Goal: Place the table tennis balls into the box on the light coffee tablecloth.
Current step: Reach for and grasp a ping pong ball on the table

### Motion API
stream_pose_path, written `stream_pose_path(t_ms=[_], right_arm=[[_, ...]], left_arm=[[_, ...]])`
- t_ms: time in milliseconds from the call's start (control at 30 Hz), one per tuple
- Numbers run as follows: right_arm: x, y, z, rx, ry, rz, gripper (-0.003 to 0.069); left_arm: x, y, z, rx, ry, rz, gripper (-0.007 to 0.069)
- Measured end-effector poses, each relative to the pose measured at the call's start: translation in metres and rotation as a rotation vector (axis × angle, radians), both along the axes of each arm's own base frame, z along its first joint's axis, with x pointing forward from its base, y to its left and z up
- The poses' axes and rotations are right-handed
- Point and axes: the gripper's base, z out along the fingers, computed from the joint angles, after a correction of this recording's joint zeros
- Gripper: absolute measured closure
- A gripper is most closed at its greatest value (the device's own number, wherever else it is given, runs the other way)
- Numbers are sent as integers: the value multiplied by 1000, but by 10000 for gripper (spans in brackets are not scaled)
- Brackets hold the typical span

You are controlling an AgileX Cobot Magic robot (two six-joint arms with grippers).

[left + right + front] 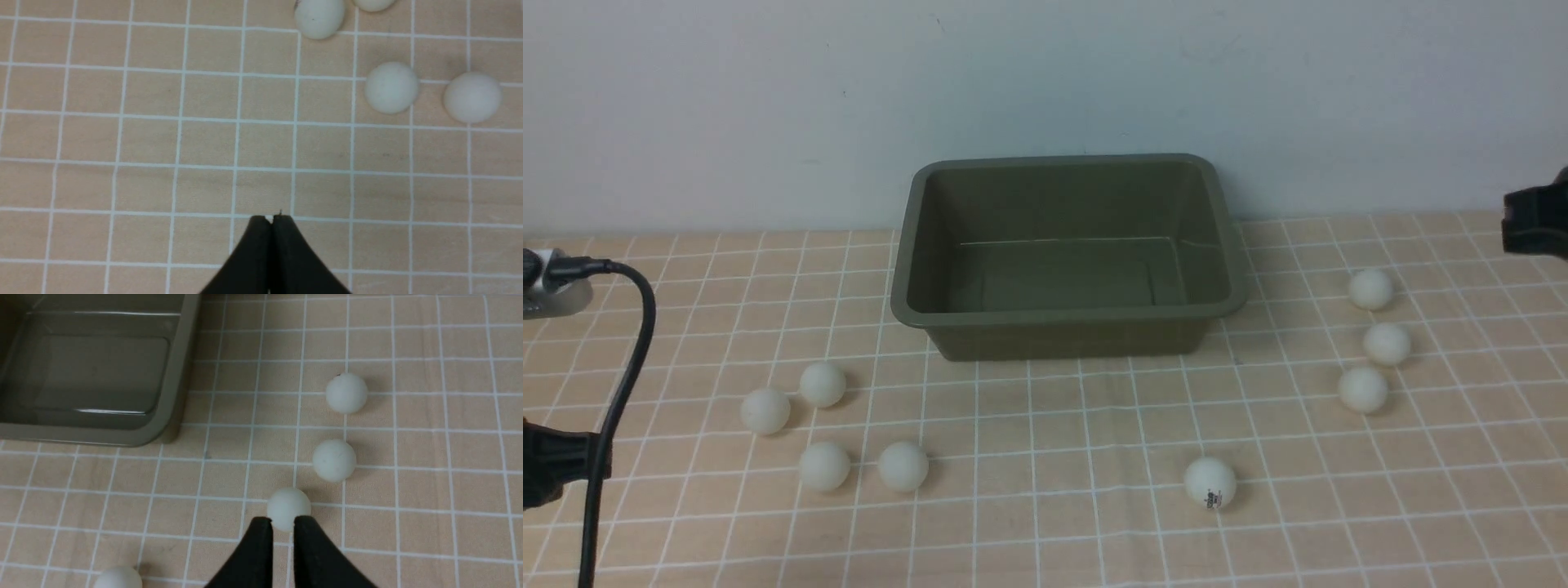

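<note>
The olive-green box [1068,314] stands empty at the back middle of the light coffee tablecloth [1045,425]. Several white table tennis balls lie on the cloth: a cluster at front left [823,384], a column of three at right [1387,343], and one with a dark mark [1210,482] at front. My left gripper [271,218] is shut and empty over bare cloth, apart from the left balls [391,87]. My right gripper [282,520] hovers with a narrow gap between its fingers, in line with the nearest right ball [288,508], which rests on the cloth. The box corner [179,375] lies beyond.
A black cable [625,384] loops down at the far left beside the left arm [547,469]. A piece of the right arm [1535,220] shows at the right edge. A pale wall rises just behind the box.
</note>
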Motion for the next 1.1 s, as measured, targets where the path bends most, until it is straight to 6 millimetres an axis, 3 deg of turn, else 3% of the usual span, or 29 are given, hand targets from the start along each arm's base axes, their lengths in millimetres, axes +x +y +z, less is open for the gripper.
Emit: stream_pose_path(t_ms=[33, 300, 367, 467, 500, 600, 867, 933, 967, 1100], right_arm=[[0, 0, 0, -1, 2, 2, 553], [-1, 1, -5, -8, 49, 26, 225], [6, 0, -12, -9, 65, 22, 114], [28, -1, -33, -9, 96, 7, 16], [29, -2, -32, -9, 90, 5, 16], [62, -4, -55, -9, 113, -15, -4], [144, -7, -77, -4, 125, -21, 4], [154, -7, -80, -11, 130, -16, 8], [169, -8, -82, -23, 136, -8, 15], [187, -10, -94, -43, 182, 5, 25]], left_arm=[[0, 0, 0, 0, 0, -2, 693], [0, -1, 0, -1, -2, -21, 693], [0, -1, 0, 1, -2, -26, 693], [0, -1, 0, 1, -2, -26, 693], [0, -1, 0, 1, -2, -26, 693], [0, -1, 0, 4, -3, -31, 693], [0, -1, 0, 7, -5, -36, 693], [0, -1, 0, 7, -5, -36, 693], [0, -1, 0, 7, -5, -36, 693], [0, -1, 0, 7, -5, -36, 693]])
